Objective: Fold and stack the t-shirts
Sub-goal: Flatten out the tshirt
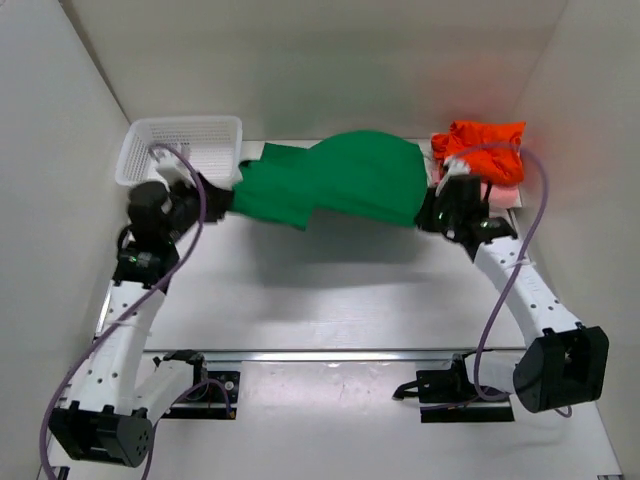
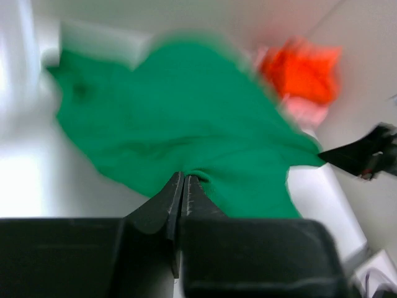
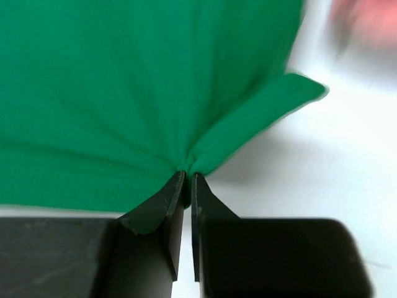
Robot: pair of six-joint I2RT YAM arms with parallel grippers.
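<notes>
The green t-shirt [image 1: 340, 180] hangs stretched between both grippers above the far part of the table. My left gripper [image 1: 215, 197] is shut on its left edge; the left wrist view shows the cloth [image 2: 186, 124] pinched at the fingertips. My right gripper [image 1: 432, 208] is shut on its right edge, where the right wrist view shows the cloth [image 3: 136, 93] bunched between the fingers. The orange t-shirt [image 1: 487, 148] lies crumpled at the far right, also in the left wrist view [image 2: 302, 69]. The pink t-shirt [image 1: 500, 195] lies under it, partly hidden.
A white mesh basket [image 1: 182, 145] stands at the far left corner, just behind my left gripper. White walls close in on the left, back and right. The green shirt casts a shadow on the table [image 1: 330, 300] below it.
</notes>
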